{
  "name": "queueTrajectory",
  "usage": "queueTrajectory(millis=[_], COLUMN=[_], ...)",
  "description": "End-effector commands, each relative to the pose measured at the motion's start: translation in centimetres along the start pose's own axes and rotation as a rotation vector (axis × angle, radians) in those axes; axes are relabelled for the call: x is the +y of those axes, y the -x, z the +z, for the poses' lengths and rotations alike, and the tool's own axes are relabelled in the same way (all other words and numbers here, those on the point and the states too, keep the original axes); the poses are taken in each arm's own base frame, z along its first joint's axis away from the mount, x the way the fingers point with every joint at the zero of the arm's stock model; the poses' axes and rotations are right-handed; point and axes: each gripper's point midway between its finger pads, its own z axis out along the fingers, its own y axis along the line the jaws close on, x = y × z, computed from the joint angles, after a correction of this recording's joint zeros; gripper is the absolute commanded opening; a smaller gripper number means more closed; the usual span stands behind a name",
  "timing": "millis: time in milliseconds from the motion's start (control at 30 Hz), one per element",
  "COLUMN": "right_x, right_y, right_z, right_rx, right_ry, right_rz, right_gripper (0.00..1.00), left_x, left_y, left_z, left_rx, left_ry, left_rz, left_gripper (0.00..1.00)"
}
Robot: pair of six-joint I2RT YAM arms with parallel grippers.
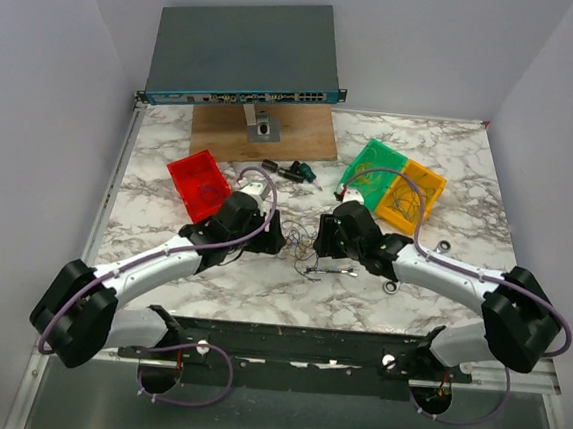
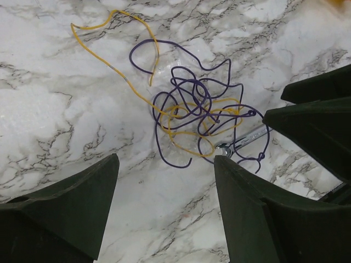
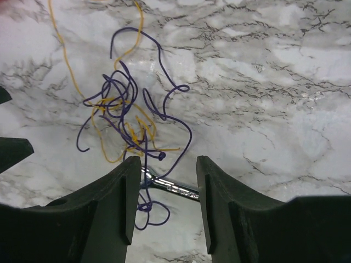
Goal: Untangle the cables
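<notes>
Several hair-thin cables (image 2: 194, 104), purple and yellow, loosely snarled, left gripper (image 2: 165, 161) and right gripper (image 3: 168, 161) both spread, grasping nothing.

We count three bins (image 1: 199, 185), several cables (image 2: 189, 108), two arms (image 1: 162, 262), one wooden board (image 1: 303, 136), one switch box (image 1: 246, 50).

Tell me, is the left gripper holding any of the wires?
No, the left gripper is open, and the wires lie tangled on the table beyond its fingertips.
</notes>
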Motion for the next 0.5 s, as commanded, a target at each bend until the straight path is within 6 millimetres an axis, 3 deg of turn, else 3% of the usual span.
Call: queueTrajectory(millis=[0, 233, 300, 467], right_x=[-0.9, -0.7, -0.4, 0.1], right_y=[-1.6, -1.2, -1.2, -1.2], right_z=[1.7, 3.4, 4.0, 4.3], right_rx=[0.033, 0.014, 0.024, 0.032], right_ry=[-0.039, -0.042, -0.034, -0.022], right_rz=[-0.009, 0.022, 0.029, 0.05], right_gripper=[0.5, 0.47, 0.47, 0.18], left_x=[-0.9, 0.6, 1.0, 2.1], left_y=[2.3, 2.9, 3.1, 3.7], left_z=[1.5, 3.7, 4.4, 6.0], left_rx=[-0.038, -0.03, -0.018, -0.019], left_ry=[0.002, 0.055, 0.053, 0.051], left_rz=[-0.035, -0.088, -0.11, -0.169], left_gripper=[0.71, 0.65, 0.58, 0.36])
